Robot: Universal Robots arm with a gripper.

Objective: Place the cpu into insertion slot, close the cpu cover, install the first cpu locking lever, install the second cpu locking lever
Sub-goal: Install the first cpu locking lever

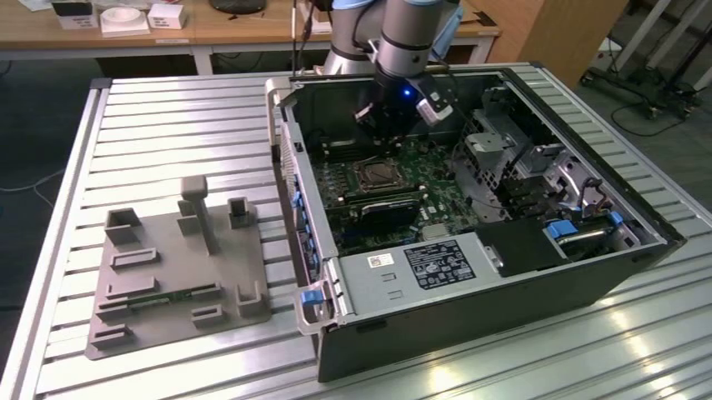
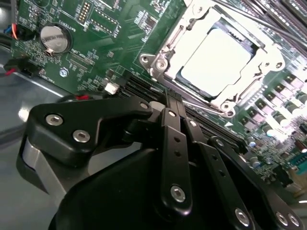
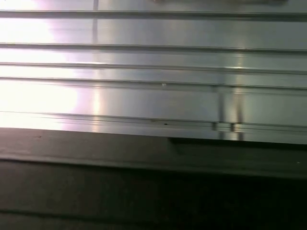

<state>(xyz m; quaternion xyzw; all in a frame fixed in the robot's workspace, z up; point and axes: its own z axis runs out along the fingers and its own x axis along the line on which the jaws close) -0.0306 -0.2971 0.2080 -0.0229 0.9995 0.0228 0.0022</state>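
Observation:
The cpu (image 2: 216,62) lies flat in the insertion slot (image 1: 358,172) on the green motherboard, its silvery top bright in the second wrist view. The cpu cover (image 2: 261,60), a silvery frame, lies down around the chip. A thin metal lever (image 2: 201,106) runs along the socket's side nearest the gripper; whether it is latched I cannot tell. My gripper (image 1: 392,125) hangs inside the open computer case, above the board and a little behind the socket. Its black fingers (image 2: 172,124) stand close together with nothing between them, short of the socket and not touching it.
The case (image 1: 623,267) lies open on a slatted aluminium table (image 1: 167,125). A grey fixture plate (image 1: 178,267) with upright posts sits at the exterior view's left. A coin cell (image 2: 53,38), drive cages (image 1: 501,150) and a power supply (image 1: 434,265) crowd the board.

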